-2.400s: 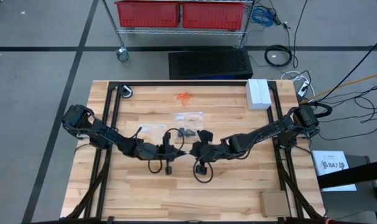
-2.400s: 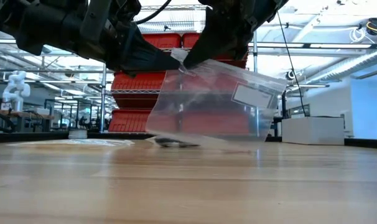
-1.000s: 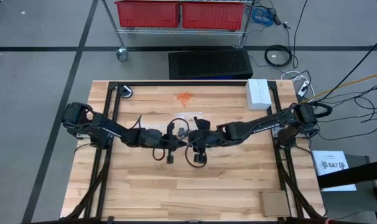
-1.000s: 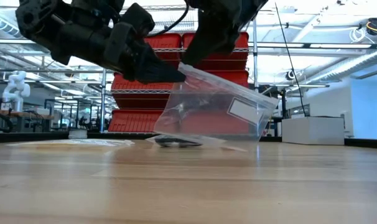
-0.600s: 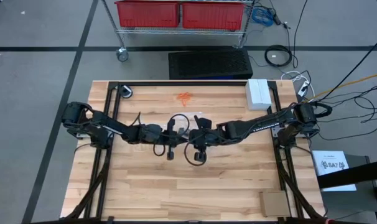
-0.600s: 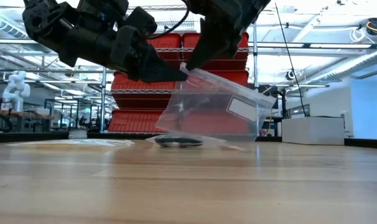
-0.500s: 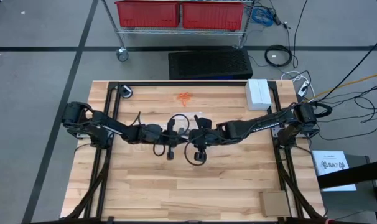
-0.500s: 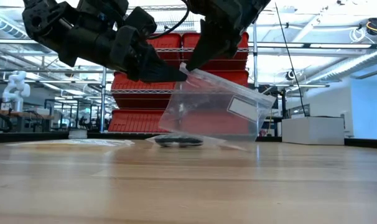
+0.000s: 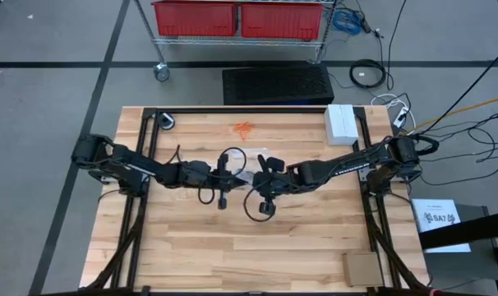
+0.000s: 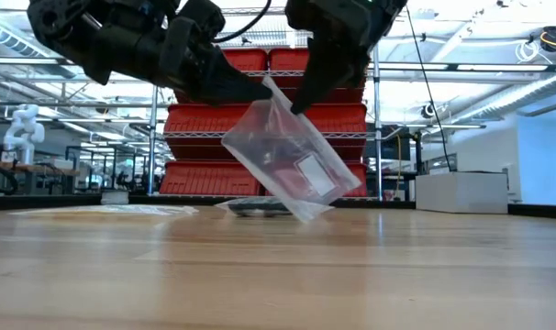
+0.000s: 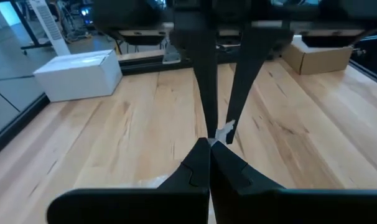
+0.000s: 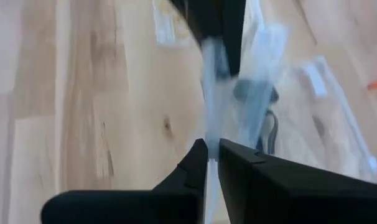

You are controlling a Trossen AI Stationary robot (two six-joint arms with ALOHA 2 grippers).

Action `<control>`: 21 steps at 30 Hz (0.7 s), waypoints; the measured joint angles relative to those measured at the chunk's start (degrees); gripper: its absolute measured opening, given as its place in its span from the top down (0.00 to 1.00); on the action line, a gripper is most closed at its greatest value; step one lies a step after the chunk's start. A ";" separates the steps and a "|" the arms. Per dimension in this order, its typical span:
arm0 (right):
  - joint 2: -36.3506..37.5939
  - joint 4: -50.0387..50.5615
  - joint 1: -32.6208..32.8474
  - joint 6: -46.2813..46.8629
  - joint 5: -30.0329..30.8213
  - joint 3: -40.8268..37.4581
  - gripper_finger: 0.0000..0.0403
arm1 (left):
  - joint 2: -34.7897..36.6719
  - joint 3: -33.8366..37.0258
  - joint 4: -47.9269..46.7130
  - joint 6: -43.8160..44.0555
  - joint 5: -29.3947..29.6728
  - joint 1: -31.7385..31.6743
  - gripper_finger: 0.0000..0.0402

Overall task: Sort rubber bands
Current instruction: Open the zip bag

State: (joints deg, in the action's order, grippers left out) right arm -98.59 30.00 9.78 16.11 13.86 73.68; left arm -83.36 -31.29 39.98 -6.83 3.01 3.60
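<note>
My left pincer [image 10: 264,90] and right pincer [image 10: 294,108] both pinch clear plastic bag [image 10: 283,160], hanging tilted above table [image 10: 278,275].

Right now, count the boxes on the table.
2: a white box in the upper-right corner of the table in the high view, and a cardboard box in its lower-right corner. Something smaller may be hidden.

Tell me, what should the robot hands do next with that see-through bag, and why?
Probably pull the bag's mouth open a little. Both hands, left and right, are shut on its top edge, holding it above the table with one corner hanging down. A few rubber bands still lie on the wood beneath, so an opened mouth seems needed before they go in.
</note>
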 joint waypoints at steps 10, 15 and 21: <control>-0.04 8.55 1.67 4.41 -0.23 -0.04 0.97 | 1.78 0.00 -0.50 0.33 0.04 -0.22 1.00; -0.04 12.43 2.71 6.88 -0.33 -0.04 0.97 | 3.07 0.00 -0.60 0.26 0.09 -0.26 1.00; -0.04 16.26 3.84 10.44 -0.36 -0.05 0.97 | 3.81 -0.02 -3.24 0.31 0.20 -1.48 1.00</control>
State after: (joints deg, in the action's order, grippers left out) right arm -98.63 46.26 13.63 26.55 13.50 73.63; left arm -79.56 -31.31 36.74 -6.52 3.21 2.11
